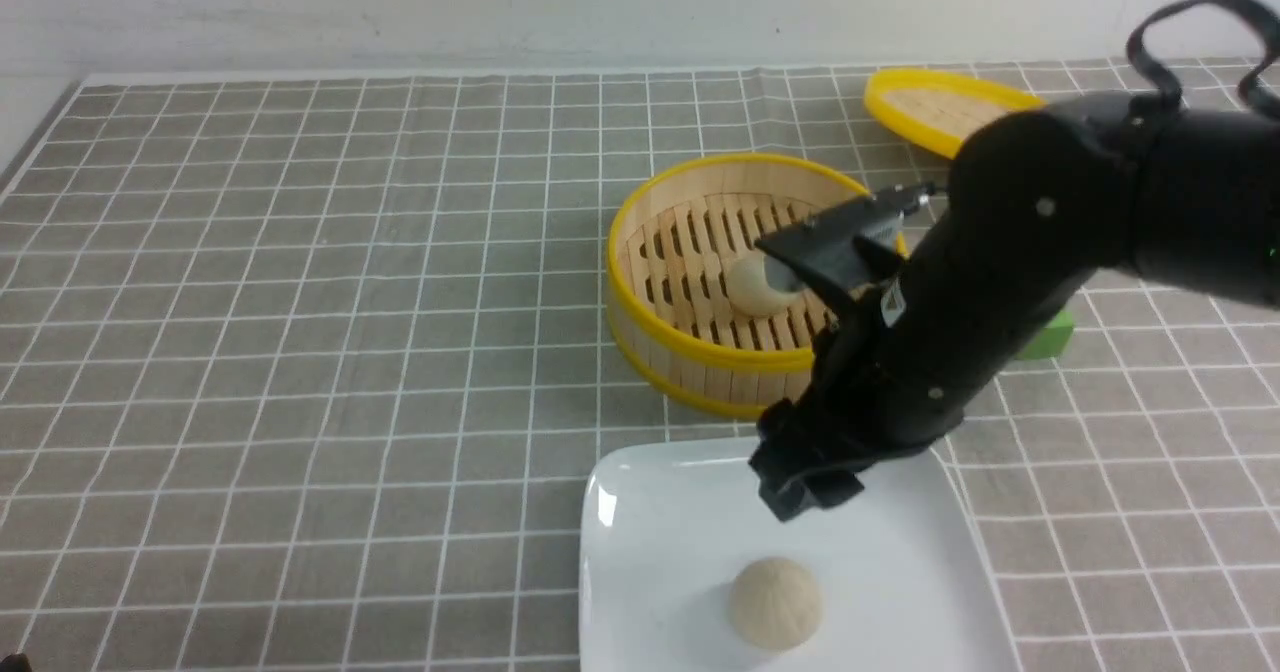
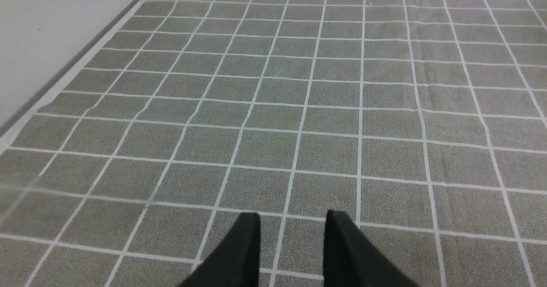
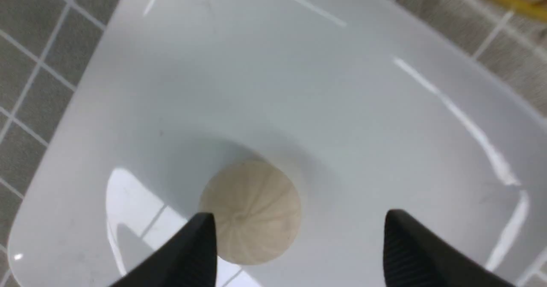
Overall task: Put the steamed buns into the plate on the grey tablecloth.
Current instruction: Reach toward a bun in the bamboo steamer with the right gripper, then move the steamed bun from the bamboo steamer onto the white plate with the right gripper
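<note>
One steamed bun (image 1: 775, 602) lies on the white plate (image 1: 660, 512) at the front of the grey tablecloth (image 1: 300, 302). My right gripper (image 1: 805, 482) hangs just above the plate, open and empty. In the right wrist view, the bun (image 3: 250, 212) sits on the plate (image 3: 342, 107) close to one fingertip of the right gripper (image 3: 299, 218). The second bun (image 1: 755, 287) rests inside the bamboo steamer, partly hidden by my right arm. My left gripper (image 2: 292, 218) shows only in the left wrist view, empty, its jaws a little apart over bare tablecloth (image 2: 299, 86).
The yellow-rimmed bamboo steamer (image 1: 700, 352) stands just behind the plate. Its flat lid (image 1: 940, 107) lies at the back right. A green cube (image 1: 1045, 337) sits right of the steamer, mostly behind my right arm. The cloth's left edge (image 2: 25, 116) borders a pale surface.
</note>
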Controlling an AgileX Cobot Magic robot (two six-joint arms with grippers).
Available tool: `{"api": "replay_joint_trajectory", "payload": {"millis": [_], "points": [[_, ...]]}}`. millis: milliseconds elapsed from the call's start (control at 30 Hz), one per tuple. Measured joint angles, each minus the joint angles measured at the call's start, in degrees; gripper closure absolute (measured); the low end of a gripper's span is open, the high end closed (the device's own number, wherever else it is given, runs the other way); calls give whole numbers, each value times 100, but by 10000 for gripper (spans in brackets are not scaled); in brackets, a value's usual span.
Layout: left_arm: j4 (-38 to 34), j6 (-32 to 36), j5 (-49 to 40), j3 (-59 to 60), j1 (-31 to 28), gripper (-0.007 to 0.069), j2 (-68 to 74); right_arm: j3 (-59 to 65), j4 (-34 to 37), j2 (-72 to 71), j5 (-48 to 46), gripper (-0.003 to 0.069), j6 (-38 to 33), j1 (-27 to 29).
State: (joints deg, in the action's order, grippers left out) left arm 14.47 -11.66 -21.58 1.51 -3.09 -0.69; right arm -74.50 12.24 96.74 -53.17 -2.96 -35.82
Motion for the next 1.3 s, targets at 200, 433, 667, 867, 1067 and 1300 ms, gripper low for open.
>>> {"api": "replay_joint_trajectory", "payload": {"millis": [200,433,667,867,1067,1300], "points": [[2,0,0,0,0,384,0,-913,-862,241,260,186,296,45],[2,0,-5,0,0,384,0,-1763,-1269,1174,704,218,634,450],[4,0,-5,0,0,384,0,-2160,-1517,2157,1361,221,652,569],[4,0,-5,0,0,384,0,-2177,-1785,2555,1851,303,652,569],[26,0,-5,0,0,384,0,-2184,-1876,2442,1768,616,652,569],[42,0,-5,0,0,384,0,-2176,-1481,914,323,644,652,569]]}}
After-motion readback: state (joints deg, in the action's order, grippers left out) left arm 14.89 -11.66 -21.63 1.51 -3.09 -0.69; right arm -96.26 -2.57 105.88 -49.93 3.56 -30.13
